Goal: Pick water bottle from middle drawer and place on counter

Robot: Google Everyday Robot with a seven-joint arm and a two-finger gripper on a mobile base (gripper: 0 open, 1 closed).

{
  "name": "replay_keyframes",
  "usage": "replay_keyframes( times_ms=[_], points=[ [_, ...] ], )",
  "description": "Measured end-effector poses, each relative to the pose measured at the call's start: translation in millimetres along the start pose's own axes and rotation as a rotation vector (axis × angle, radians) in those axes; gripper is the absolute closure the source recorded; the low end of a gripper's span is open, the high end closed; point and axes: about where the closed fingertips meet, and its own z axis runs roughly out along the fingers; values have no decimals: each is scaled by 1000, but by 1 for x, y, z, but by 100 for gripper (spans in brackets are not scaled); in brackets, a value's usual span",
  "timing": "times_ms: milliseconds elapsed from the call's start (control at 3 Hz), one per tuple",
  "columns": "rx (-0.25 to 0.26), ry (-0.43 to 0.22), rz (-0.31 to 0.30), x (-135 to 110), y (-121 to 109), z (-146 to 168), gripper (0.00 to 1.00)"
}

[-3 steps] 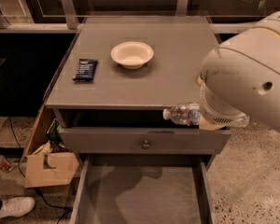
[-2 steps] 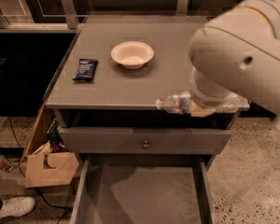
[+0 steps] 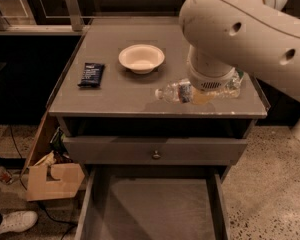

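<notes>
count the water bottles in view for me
1. The water bottle lies sideways at the counter's front right, cap pointing left, at the gripper, which the arm mostly hides. Another could be hidden behind the arm.

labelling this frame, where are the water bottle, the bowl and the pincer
water bottle (image 3: pixel 173 92): camera view, clear body near its cap end
bowl (image 3: pixel 141 58): camera view, its inside
pincer (image 3: pixel 205 96): camera view, under the arm (image 3: pixel 240 29), at the bottle's middle, over the counter (image 3: pixel 115 91)
</notes>
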Motion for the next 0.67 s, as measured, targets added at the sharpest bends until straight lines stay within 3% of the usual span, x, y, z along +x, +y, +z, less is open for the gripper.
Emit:
replay_keyframes(
  times_ms=[333, 667],
  points=[
    [9, -8, -35, -13, -16, 4, 100],
    [18, -49, -112, -53, -42, 14, 100]
  ],
)
